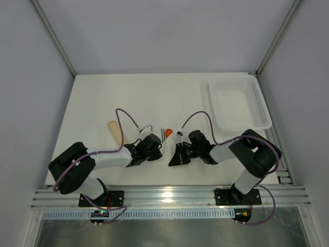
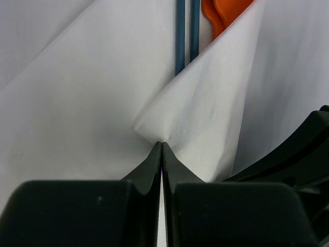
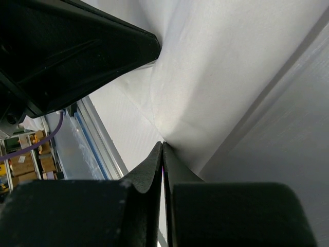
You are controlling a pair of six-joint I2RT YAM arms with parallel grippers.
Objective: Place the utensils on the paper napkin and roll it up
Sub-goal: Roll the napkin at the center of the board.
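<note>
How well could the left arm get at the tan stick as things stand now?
Probably not at once. The left gripper is shut on a fold of the paper napkin and would have to let go first. The tan stick itself lies uncovered on the table beside that arm.

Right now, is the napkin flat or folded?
Folded: the left gripper holds the napkin by a corner, its flap lifted over the orange utensil.

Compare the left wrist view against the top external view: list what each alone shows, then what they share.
Left wrist only: the left claw shut on a raised fold of the paper napkin. Top external only: the white mesh basket at far right and the tan stick lying left of that claw. Shared: the orange piece and two thin dark rods just past the claw.
</note>
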